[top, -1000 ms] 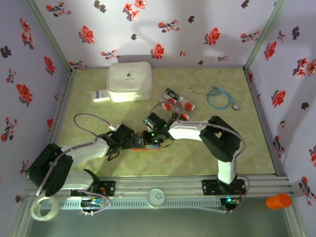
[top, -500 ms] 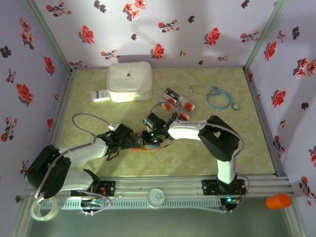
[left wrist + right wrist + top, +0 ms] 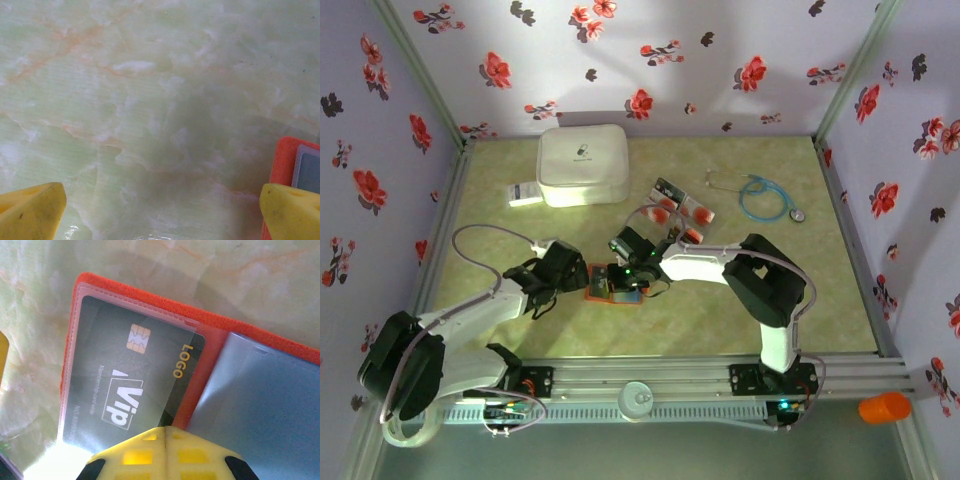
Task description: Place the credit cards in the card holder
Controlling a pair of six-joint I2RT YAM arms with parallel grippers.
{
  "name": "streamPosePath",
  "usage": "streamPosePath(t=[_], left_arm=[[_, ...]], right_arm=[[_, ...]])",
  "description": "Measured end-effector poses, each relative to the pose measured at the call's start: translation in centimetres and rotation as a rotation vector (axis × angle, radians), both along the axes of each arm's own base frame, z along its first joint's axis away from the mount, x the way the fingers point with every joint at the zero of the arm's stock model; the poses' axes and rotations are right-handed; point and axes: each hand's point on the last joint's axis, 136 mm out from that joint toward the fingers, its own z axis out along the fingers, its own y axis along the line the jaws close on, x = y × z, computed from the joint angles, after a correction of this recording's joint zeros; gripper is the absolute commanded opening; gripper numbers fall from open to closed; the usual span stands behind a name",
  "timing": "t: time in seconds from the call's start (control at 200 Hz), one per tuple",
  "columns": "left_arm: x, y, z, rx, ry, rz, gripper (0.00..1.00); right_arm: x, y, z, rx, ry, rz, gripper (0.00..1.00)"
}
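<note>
The orange-red card holder [image 3: 595,287] lies open on the table between both grippers. In the right wrist view a dark card [image 3: 125,370] printed "VIP" and "LOGO" sits mostly inside the clear pocket of the card holder [image 3: 150,297], one end sticking out towards the bluish-grey inner flap [image 3: 265,400]. My right gripper [image 3: 167,432] is shut, its tips over the card's lower edge; the top view has that right gripper [image 3: 623,278] over the holder. My left gripper [image 3: 572,275] is open just left of it, its fingers [image 3: 30,210] over bare table, the card holder's [image 3: 285,160] corner by the right finger. Several more cards [image 3: 680,212] lie behind.
A big white rounded case [image 3: 582,165] and a white barcode label [image 3: 524,194] sit at the back left. A stethoscope [image 3: 765,198] lies at the back right. An orange cylinder [image 3: 885,407] stands outside the front right corner, a tape roll [image 3: 405,420] at the front left.
My left gripper has lifted up, off the card holder, so more of the holder's left side shows. The right gripper has stayed over the holder.
</note>
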Motion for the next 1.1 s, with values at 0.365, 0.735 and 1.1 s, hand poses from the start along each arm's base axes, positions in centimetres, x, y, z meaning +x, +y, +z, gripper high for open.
streamPosePath(t=[0.365,0.735,1.1], left_arm=[[-0.1,-0.1,-0.1,0.0,0.007,-0.008,1.0],[1.0,-2.1,2.1,-0.047,-0.019,-0.081,1.0],[1.5,-7.6,5.2,-0.107,-0.071,-0.24,1.0]], right_arm=[[0.1,0.1,-0.4,-0.002,0.003,0.001,0.0],[1.6,-0.8,3.8,0.048,-0.06,-0.031,0.0],[3.8,-7.1,2.9,0.01,-0.049,-0.166,0.0]])
